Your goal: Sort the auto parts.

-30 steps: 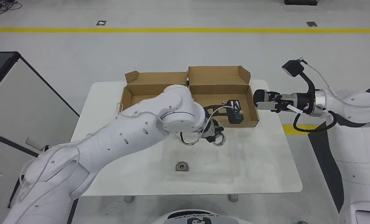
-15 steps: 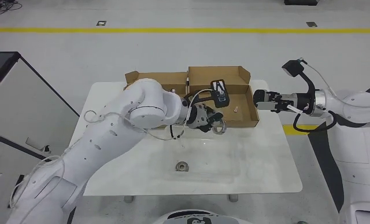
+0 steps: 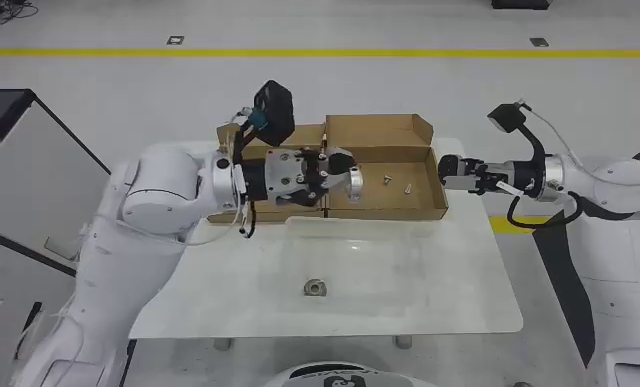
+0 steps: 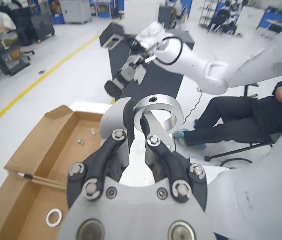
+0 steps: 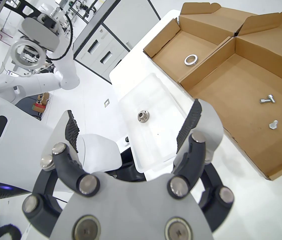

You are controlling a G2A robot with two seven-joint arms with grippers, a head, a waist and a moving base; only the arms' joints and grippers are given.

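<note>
Left jaws shut hard on a silver ring collar [image 4: 167,101]: one finger [image 4: 129,119] pressed to the outside of the rim, the other poked through the bore, pinching the wall between them. The collar is up in the air at the very tips of those jaws, touching nothing else.

Below them, two open cardboard boxes stand side by side on the white counter [image 3: 465,277]. The left jaws hang roughly over the line where the two boxes meet. The washer box [image 5: 168,48], back toward the left wrist, has one flat metal ring [image 5: 190,59] lying on its floor. The bolt box [image 3: 420,202], out ahead of the left fingertips, has three small bolts [image 5: 267,99] lying near each other, two of them touching, apart from the walls.

Over to the other side: right jaws spread wide, nothing between them, fingers [image 5: 192,122] bare. They sit just outside the far end wall of the bolt box, facing the left jaws across it, with the bolts between the two pairs.

Well away from both sets of jaws, a flanged metal hub [image 3: 316,286] rests alone on a clear tray [image 3: 370,277], toward the counter's edge nearest the robot.
</note>
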